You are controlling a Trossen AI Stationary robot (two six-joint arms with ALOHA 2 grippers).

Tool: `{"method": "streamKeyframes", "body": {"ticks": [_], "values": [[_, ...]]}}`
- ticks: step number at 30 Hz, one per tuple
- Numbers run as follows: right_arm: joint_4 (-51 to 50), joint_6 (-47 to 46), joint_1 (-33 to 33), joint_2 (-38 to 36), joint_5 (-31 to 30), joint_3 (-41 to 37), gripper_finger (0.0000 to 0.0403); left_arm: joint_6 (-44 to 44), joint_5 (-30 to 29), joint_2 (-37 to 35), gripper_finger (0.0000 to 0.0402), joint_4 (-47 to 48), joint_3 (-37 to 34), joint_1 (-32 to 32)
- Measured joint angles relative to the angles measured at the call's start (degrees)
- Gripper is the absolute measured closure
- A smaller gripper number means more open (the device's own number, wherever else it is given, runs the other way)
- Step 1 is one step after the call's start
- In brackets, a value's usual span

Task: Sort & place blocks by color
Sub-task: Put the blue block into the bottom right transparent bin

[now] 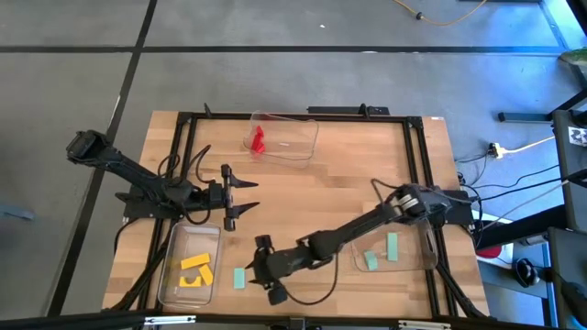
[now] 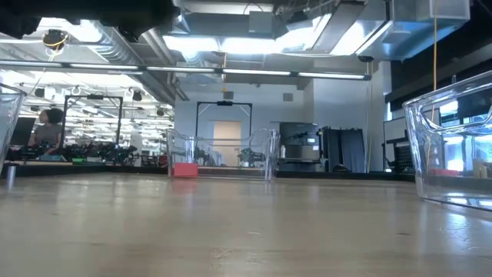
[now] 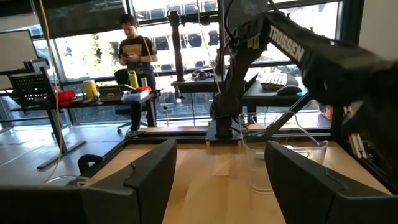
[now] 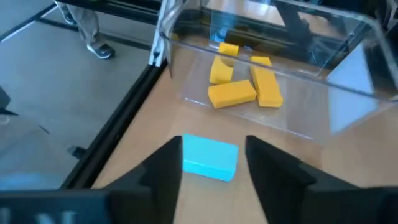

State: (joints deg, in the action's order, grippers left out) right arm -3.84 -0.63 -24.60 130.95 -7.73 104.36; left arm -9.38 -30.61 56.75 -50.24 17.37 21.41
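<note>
Risk: teal block (image 4: 210,157) sits slightly skewed below right jaws (image 4: 211,163), not yet gripped; uneven close could twist it or push it along surface (image 1: 339,197). Right arm stretched low, jaws half-closed above block, yellow tray (image 4: 348,74) just beyond. Left jaws (image 3: 217,180) wide, empty, hovering.

"TROSSEN" (white capitals) runs along the right arm (image 3: 298,46), nothing else legible.
</note>
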Motion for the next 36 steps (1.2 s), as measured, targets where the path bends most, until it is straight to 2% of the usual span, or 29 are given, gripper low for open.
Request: {"method": "streamKeyframes", "body": {"ticks": [8, 10, 18, 25, 30, 36], "values": [[14.33, -3.48, 1.02, 8.58, -0.03, 0.17, 0.0374, 1.74, 0.04, 0.0, 0.0166, 0.26, 0.0, 0.0], [17.37, -3.6, 1.2, 10.26, 0.55, 0.17, 0.0394, 1.74, 0.04, 0.0, 0.0166, 0.26, 0.0, 0.0], [21.02, -8.06, 1.88, 14.1, 2.25, 0.15, 0.04, 1.47, 0.02, 0.0, 0.0166, 0.02, 0.0, 0.0], [20.3, -9.07, 2.01, 14.87, 2.25, 0.18, 0.0401, 1.37, 0.0, 0.0, 0.0166, 0.02, 0.0, 0.0], [14.89, -4.96, 2.25, 13.79, -1.36, 0.37, 0.0401, 1.66, 0.02, 0.0, 0.0166, 0.08, 0.0, 0.01], [-0.25, -1.91, 3.48, 9.79, -8.39, 0.43, 0.0401, 2.9, 0.02, 0.0, 0.0166, 1.16, 0.0, 0.04]]}}
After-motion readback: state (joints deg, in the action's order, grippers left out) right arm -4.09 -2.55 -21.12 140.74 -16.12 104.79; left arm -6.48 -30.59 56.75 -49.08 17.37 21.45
